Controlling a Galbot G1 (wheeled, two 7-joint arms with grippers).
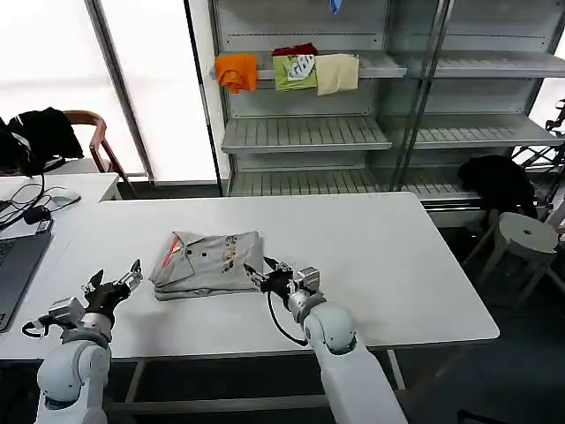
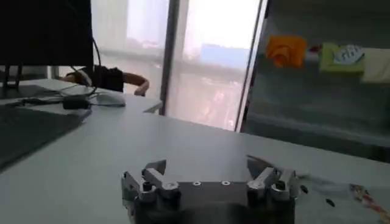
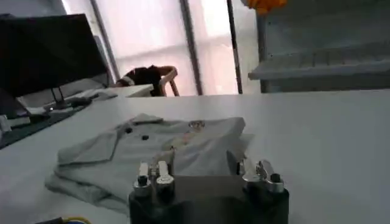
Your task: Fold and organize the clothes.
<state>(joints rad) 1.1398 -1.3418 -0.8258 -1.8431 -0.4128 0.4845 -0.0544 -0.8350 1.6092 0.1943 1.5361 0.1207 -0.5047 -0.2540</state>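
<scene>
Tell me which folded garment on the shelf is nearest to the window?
The orange garment. It lies at the window end of the shelf, while the green garment and the cream garment sit further along.

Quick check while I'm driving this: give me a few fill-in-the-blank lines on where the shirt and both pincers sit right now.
1. The folded light grey collared shirt lies on the white ____.
2. The right pincer is at the shirt's edge with its fingers ____.
3. The left pincer hovers open, ____ from the shirt.
4. An orange stripe lines the shirt's inner ____.

Missing words: table; open; apart; collar.
</scene>
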